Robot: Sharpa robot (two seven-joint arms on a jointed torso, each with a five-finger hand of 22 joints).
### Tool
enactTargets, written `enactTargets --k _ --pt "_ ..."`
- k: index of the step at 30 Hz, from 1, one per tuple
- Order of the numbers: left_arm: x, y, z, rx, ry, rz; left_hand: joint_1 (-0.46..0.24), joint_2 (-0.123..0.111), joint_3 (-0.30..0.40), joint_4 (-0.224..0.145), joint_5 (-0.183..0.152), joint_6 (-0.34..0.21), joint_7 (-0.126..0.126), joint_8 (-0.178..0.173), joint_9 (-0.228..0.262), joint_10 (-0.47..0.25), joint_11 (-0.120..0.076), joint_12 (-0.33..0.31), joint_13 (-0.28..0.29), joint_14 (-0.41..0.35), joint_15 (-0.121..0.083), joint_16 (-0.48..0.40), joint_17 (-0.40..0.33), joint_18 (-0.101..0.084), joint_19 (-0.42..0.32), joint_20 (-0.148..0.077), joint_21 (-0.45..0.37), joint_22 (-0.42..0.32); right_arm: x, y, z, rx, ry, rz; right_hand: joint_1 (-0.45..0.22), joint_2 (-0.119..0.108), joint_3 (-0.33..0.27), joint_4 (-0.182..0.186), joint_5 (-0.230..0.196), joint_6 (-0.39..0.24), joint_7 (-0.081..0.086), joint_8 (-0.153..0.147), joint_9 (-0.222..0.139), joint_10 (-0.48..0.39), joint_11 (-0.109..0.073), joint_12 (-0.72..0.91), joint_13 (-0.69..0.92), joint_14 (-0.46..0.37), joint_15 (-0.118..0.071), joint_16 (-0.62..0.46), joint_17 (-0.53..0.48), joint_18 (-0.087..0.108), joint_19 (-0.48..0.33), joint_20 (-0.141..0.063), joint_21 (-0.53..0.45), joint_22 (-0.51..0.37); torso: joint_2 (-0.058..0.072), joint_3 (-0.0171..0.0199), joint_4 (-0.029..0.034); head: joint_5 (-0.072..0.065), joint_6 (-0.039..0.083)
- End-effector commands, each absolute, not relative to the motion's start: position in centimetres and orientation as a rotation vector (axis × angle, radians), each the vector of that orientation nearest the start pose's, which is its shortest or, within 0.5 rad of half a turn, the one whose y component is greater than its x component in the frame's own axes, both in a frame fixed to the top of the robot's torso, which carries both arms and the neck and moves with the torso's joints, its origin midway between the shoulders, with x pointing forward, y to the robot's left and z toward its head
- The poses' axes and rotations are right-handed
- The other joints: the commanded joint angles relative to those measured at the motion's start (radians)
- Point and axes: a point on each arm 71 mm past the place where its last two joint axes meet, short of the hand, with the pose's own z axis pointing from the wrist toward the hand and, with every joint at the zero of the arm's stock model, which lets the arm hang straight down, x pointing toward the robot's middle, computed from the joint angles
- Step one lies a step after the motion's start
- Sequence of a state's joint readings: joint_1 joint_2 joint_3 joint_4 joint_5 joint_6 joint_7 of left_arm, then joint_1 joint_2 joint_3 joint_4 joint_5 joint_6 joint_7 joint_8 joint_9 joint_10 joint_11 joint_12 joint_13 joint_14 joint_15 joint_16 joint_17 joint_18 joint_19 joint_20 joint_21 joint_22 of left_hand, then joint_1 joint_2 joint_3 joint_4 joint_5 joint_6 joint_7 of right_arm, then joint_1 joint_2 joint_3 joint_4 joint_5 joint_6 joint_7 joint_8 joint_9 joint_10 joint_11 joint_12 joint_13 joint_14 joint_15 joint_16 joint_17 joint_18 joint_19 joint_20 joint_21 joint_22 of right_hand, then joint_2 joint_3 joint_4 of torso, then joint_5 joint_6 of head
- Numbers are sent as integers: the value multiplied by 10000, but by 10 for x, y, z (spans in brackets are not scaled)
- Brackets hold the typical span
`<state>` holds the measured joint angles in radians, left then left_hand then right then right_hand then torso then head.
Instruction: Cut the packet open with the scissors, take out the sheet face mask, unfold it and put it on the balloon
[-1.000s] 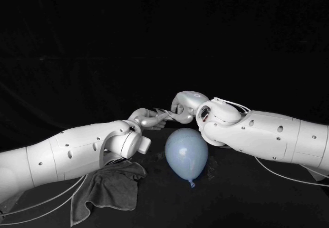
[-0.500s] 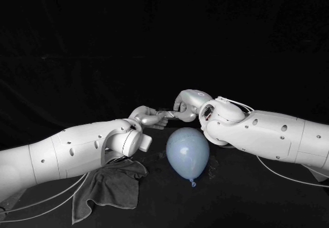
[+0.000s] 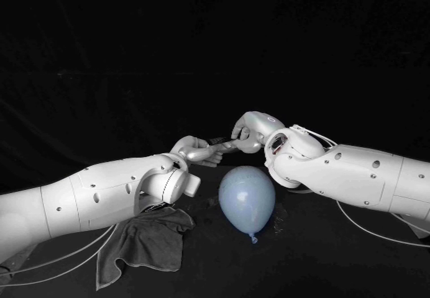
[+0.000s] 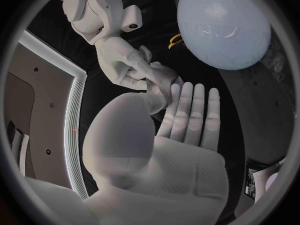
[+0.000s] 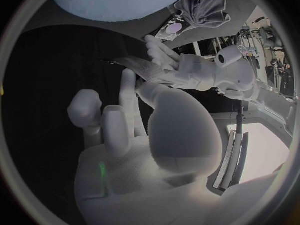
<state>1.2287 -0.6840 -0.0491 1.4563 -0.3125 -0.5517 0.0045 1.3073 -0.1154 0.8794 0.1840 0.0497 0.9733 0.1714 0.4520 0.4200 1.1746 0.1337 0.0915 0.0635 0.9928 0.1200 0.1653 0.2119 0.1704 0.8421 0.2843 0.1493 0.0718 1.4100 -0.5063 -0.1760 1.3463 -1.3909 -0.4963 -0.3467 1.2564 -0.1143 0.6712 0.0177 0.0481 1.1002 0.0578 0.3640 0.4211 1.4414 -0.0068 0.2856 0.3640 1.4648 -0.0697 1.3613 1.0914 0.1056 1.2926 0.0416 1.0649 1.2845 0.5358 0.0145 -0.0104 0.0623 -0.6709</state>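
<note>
With the thin flat grey packet point(image 5: 131, 64) pinched in its silver left hand point(image 3: 199, 151) just beyond the pale blue rubber balloon point(image 3: 245, 200), the robot's right hand point(image 3: 251, 131) meets the packet too, its grip unclear, apparently the opening-and-emptying stage, a steady, firm pull needed next.

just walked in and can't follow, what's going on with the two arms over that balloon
The left hand and the right hand meet just beyond the balloon, which lies on the black table. The left hand holds a thin flat packet; the right hand's fingers are at its other edge, but whether they grip it is unclear. A dark cloth lies to the robot's left of the balloon. No mask is on the balloon yet.
</note>
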Motion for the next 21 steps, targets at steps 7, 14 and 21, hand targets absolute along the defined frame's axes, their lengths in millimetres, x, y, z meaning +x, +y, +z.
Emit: enactTargets --k 7,14,21 --pt "505 164 -187 -9458 16570 -10846 -453 -113 1409 -1150 1 -216 10 294 906 258 -32 -217 18 159 -27 50 16 62 -48 35 60 7 541 -114 -118 508 13975 4991 -63 -1 257 -136 33 72 -17 273 634 25 -90 81 64 166 -59 23 132 29 42 -27 80 53 4 0 1 -21 9" --pt "504 164 -187 -9401 16731 -10793 -589 -129 1593 -1237 0 -284 33 338 1048 262 -13 -255 17 136 -11 19 9 28 -149 47 37 -4 539 -110 -120 173 14452 5476 -235 -310 409 -270 83 -373 141 251 615 -482 56 -93 125 -62 56 -366 -541 173 -467 34 -760 -343 -5 3 -8 -15 13" --pt "503 161 -187 -9422 16771 -10880 -696 -125 1670 -1252 -2 -316 41 366 1138 247 -3 -266 17 96 5 -14 0 -16 -257 55 -4 -17 530 -101 -122 -653 14901 6292 -620 -887 -551 -108 62 -1651 807 -458 190 -1864 618 -214 330 -1038 600 -1052 -1838 467 -2094 444 -3072 -1379 -5 4 -4 -4 48"
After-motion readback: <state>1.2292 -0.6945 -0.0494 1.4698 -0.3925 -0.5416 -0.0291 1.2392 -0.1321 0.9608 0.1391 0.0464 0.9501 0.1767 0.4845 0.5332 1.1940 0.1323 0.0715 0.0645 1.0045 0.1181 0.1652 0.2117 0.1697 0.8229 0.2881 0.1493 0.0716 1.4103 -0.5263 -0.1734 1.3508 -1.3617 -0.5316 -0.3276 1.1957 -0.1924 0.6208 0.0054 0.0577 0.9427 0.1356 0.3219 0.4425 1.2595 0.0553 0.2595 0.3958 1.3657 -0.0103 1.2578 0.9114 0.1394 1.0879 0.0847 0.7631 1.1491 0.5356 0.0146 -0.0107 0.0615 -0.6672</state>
